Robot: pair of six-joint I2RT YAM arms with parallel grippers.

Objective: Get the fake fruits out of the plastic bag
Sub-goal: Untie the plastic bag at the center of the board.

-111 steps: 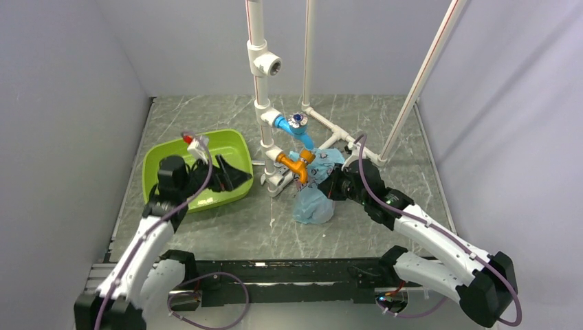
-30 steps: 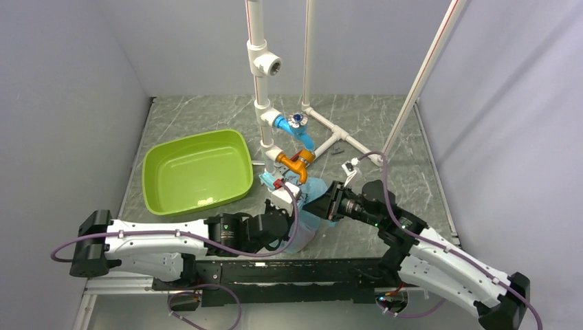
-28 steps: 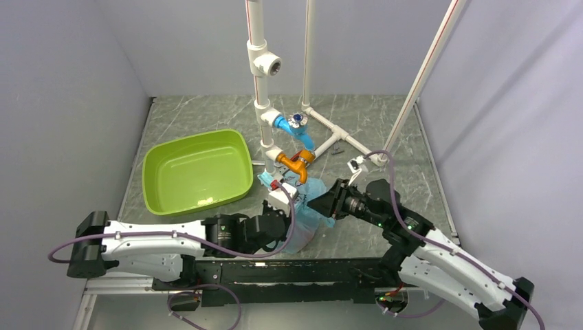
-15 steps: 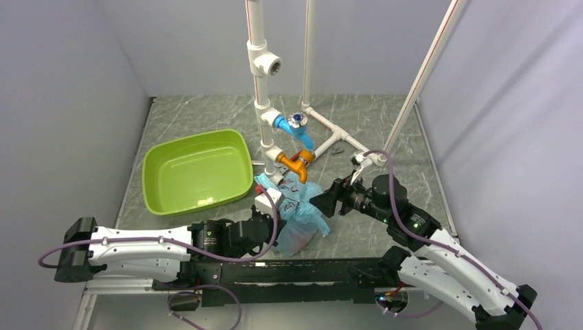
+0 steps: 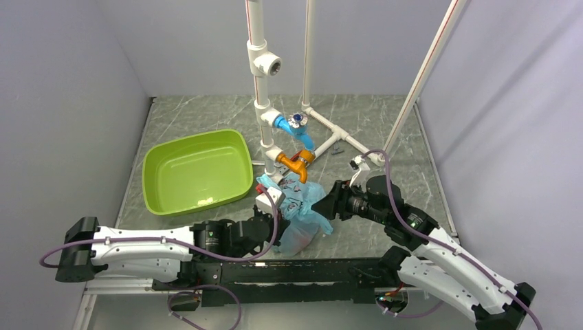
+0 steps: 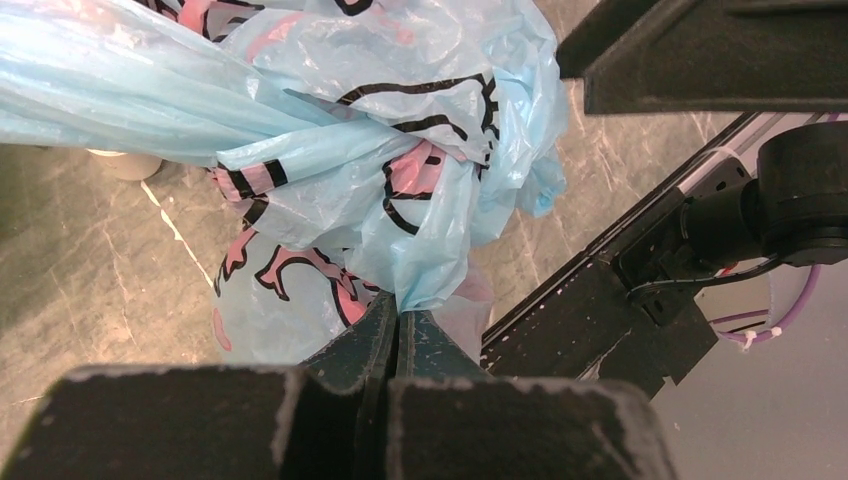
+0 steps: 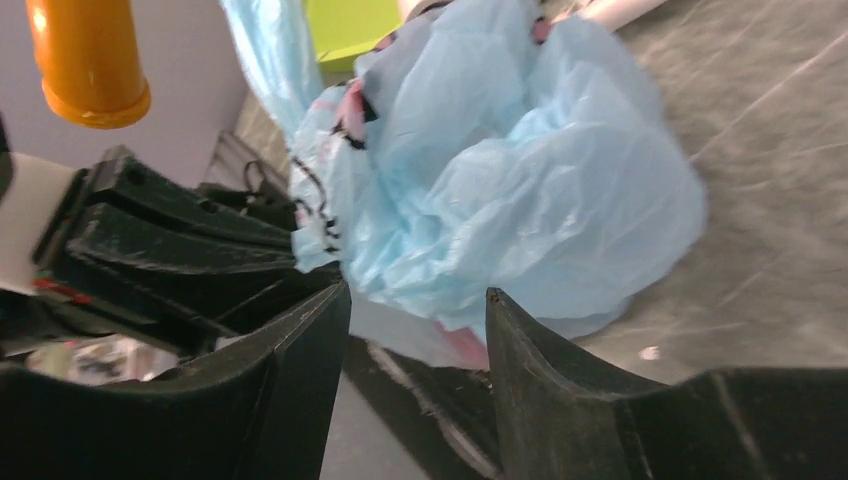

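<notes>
A marbled grey-green table point(image 5: 206, 117) inside plain pale grey walls point(image 5: 69, 103), with one printed plastic bag point(image 5: 302, 210) between two grippers.

We count one bag, one lime-green tub point(image 5: 196, 172), one white pipe frame point(image 5: 256, 41) with three long risers, one blue fitting point(image 5: 289, 127) and one orange fitting point(image 5: 295, 165). The bag is thin, crinkled and translucent light blue, with pink-and-black motifs. It sits at the near middle of the table, just near of the orange fitting and right of the smooth, round-cornered tub. The left gripper point(image 6: 395, 325) is clenched on a fold of the bag's film. The right gripper point(image 7: 415, 300), at the bag's right side, has its fingers spread, with the bag's bulge just ahead of the gap. We cannot tell whether they touch it.
</notes>
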